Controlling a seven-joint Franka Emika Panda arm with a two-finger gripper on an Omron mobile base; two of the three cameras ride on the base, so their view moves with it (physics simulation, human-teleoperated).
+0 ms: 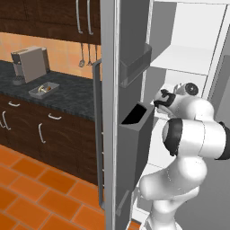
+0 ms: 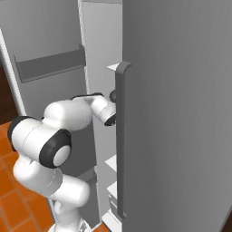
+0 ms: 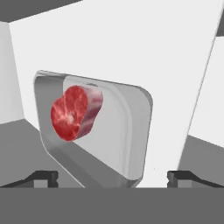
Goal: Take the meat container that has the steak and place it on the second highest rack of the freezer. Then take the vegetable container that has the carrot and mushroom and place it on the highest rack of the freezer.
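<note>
Spread jaws (image 3: 112, 176) face the meat container (image 3: 127, 131) holding the steak (image 3: 75, 112), inside the freezer (image 1: 188, 58).

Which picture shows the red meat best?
The hand view: the steak sits large and close in the meat container, beyond the gripper's spread fingertips. In both base views the arm reaches into the freezer; I can't make out the steak there.
</note>
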